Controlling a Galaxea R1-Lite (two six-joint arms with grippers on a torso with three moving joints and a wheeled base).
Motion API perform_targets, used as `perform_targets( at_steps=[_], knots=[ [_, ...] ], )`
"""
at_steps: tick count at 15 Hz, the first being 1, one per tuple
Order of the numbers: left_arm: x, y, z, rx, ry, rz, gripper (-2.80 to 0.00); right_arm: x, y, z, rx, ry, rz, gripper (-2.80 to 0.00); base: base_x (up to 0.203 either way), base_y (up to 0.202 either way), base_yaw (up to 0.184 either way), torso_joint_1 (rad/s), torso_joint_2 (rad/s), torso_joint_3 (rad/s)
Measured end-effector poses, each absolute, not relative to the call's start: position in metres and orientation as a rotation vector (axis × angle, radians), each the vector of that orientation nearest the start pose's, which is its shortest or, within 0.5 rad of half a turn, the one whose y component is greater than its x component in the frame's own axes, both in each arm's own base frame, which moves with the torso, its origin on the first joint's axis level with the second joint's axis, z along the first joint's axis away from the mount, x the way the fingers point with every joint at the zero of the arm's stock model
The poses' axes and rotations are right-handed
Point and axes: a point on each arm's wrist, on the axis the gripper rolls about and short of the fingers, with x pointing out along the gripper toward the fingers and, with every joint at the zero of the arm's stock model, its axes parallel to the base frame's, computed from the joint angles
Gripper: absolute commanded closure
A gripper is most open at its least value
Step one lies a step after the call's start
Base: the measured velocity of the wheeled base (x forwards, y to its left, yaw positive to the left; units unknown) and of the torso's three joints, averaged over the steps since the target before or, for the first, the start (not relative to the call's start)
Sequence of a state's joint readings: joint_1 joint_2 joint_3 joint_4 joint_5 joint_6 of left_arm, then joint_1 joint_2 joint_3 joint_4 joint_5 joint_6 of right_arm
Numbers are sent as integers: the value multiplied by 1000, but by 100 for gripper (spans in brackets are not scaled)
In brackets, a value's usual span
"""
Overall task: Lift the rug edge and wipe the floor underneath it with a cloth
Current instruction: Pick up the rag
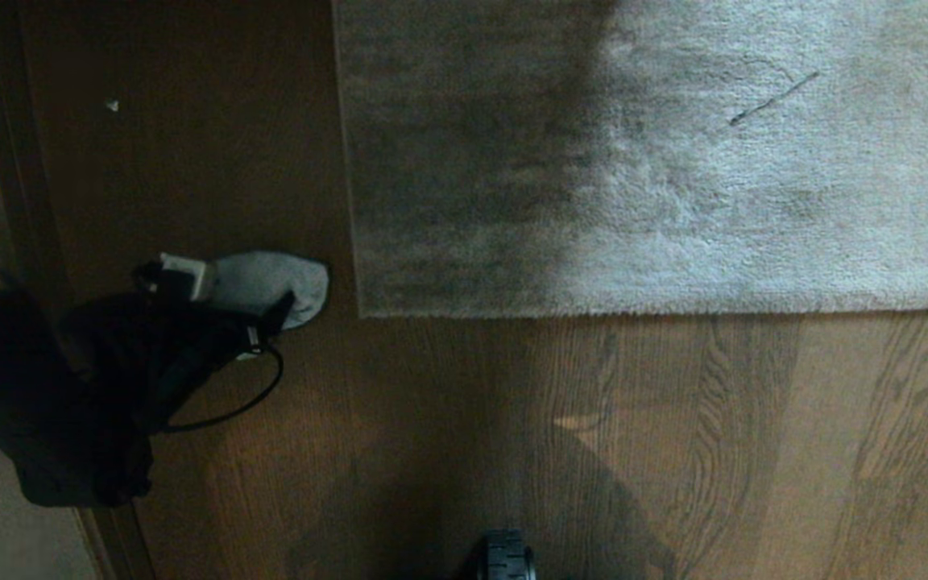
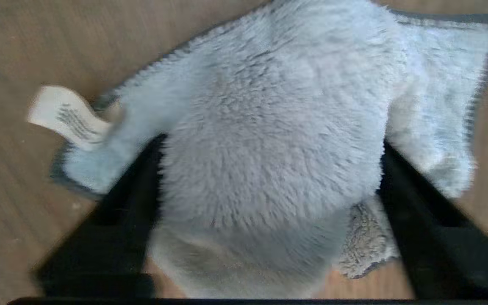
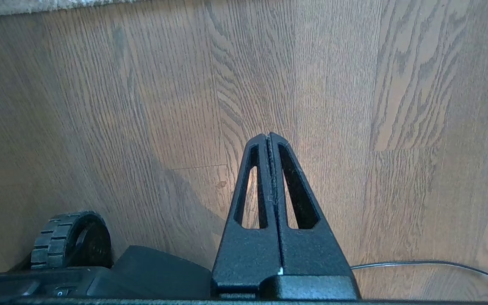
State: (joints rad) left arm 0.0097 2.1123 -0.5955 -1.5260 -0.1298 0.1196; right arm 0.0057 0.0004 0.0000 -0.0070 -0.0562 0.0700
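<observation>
We see the cloth [image 1: 271, 283] lying on the floor [image 1: 448, 419] just left of the rug edge [image 1: 355, 242], near the rug's square corner but not touching it. In the left wrist view the cloth [image 2: 265, 140] bulges up in a fluffy mound between two dark fingers [image 2: 129, 199], with a white label [image 2: 68, 116] sticking out at one side; the picture is smeared, and the fingertips are buried under the pile. The left gripper [image 1: 226, 302] stands wide around that mound, its jaws spread on either side; whether they press the cloth we cannot make out. Most of the left arm is a black mass in shadow. The rug lies flat, its far part cut off by the frame, half of it darkened by shadow. The right gripper [image 3: 269, 137] hangs above bare planks, jaws closed together on nothing, beside a wheel [image 3: 71, 239] of the base.
</observation>
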Motion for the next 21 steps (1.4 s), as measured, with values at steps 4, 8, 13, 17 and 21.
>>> perform_targets(
  at_steps=[4,8,13,17,21],
  knots=[
    [341,0,88,119,-15,-121,0,-23,-1,76,70,-9,-50,0,0,0,0,0,0,0],
    [339,1,93,115,-21,-115,0,-23,-1,76,71,-8,-50,0,0,0,0,0,0,0],
    [324,2,103,103,-30,-105,0,-23,-1,76,70,-8,-51,0,0,0,0,0,0,0],
    [296,2,114,102,-28,-103,0,-23,-1,76,70,-9,-51,0,0,0,0,0,0,0],
    [271,2,131,103,-62,-100,0,-23,-1,76,70,-8,-51,0,0,0,0,0,0,0]
  ],
)
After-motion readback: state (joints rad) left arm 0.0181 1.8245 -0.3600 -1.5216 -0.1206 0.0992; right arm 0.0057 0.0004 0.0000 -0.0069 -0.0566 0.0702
